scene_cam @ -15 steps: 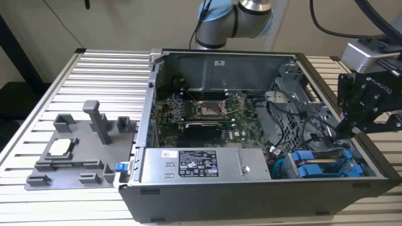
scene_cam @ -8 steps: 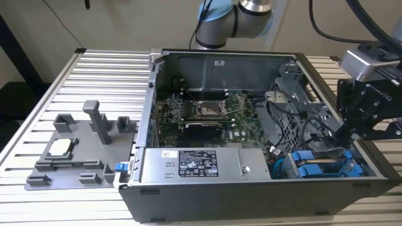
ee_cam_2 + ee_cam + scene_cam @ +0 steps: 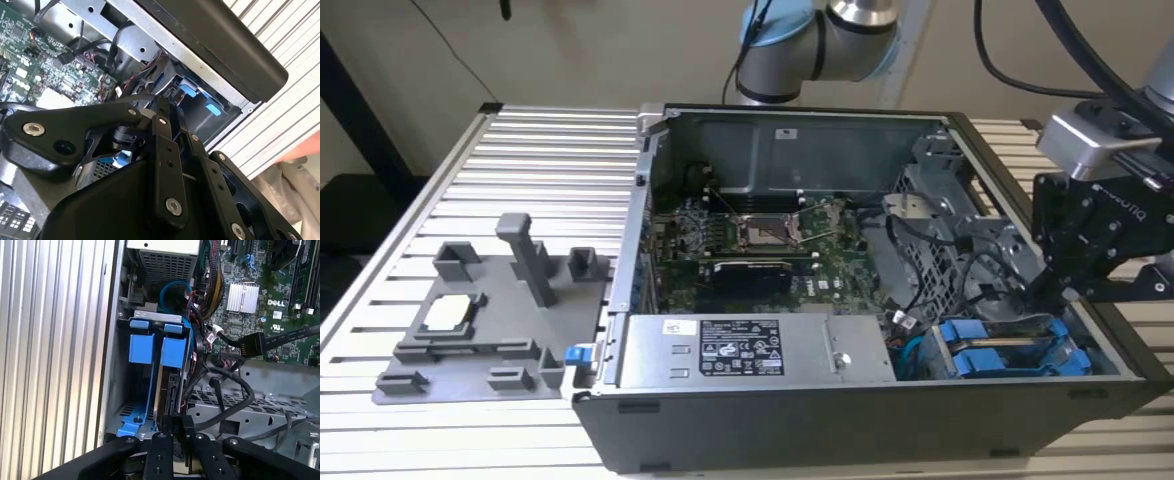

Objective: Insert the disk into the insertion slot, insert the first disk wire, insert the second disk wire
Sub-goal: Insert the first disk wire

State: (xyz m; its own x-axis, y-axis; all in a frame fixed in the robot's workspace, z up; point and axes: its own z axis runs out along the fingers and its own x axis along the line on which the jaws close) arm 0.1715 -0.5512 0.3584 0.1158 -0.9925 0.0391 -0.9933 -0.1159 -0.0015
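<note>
The disk [image 3: 169,390] stands edge-on in the insertion slot [image 3: 117,385] of the grey drive cage, under a blue bracket tab [image 3: 175,351]. In the exterior view the cage with its blue fittings [image 3: 1001,350] sits in the case corner at the lower right. My gripper [image 3: 176,426] is at the disk's end, its fingers shut on a black connector from which a black disk wire [image 3: 242,395] loops away. The exterior view shows the gripper [image 3: 1051,292] reaching down into that corner. Another disk wire's flat black connector [image 3: 252,343] hangs free over the motherboard edge.
The open computer case lies on a slatted metal table [image 3: 534,150]. A silver power-supply box [image 3: 734,348] sits beside the cage, and the motherboard [image 3: 761,235] is behind it. Loose cables [image 3: 200,295] crowd the cage. A grey fixture plate [image 3: 480,320] lies at the exterior view's left.
</note>
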